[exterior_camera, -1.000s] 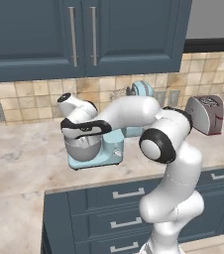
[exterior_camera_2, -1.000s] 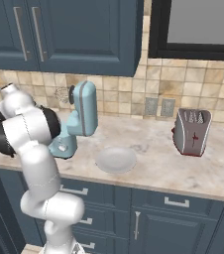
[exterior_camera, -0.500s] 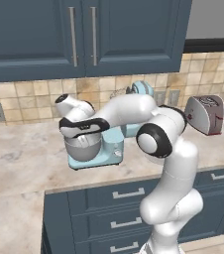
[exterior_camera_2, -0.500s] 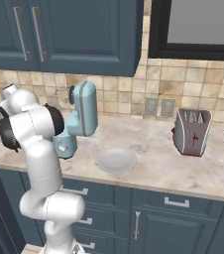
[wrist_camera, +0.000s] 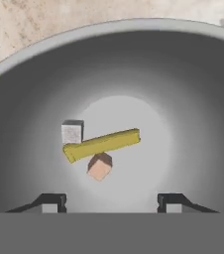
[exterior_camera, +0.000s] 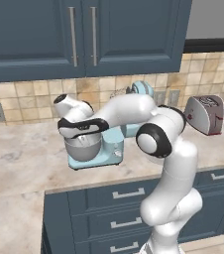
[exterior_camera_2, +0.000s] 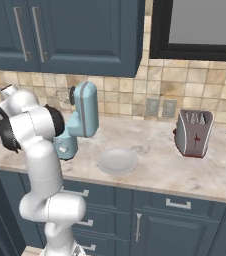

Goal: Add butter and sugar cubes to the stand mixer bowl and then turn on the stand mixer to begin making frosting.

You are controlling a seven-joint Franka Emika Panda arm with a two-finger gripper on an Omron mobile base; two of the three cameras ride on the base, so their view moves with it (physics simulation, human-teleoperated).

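Note:
The grey metal stand mixer bowl (wrist_camera: 193, 89) holds the olive-yellow butter (wrist_camera: 102, 144) lying flat on its bottom. Two sugar cubes lie against the stick: a pale grey one (wrist_camera: 72, 132) and a pinkish-brown one (wrist_camera: 99, 166). My gripper (wrist_camera: 111, 202) hangs straight over the bowl, open, its fingertips (wrist_camera: 49, 201) wide apart with nothing between them. In the left base view the gripper (exterior_camera: 82, 135) sits just above the bowl (exterior_camera: 84, 148) on the light-blue stand mixer (exterior_camera: 115, 144). The right base view shows the stand mixer (exterior_camera_2: 83, 114) with its head tilted up, behind my arm.
A silver toaster (exterior_camera: 205, 115) (exterior_camera_2: 193, 133) stands at the right of the counter. A round white plate (exterior_camera_2: 117, 161) lies between mixer and toaster near the counter's front edge. Blue wall cabinets (exterior_camera: 84, 34) hang above the mixer.
The arm's elbow and forearm have swung slightly to the right, while the hand has stayed over the bowl.

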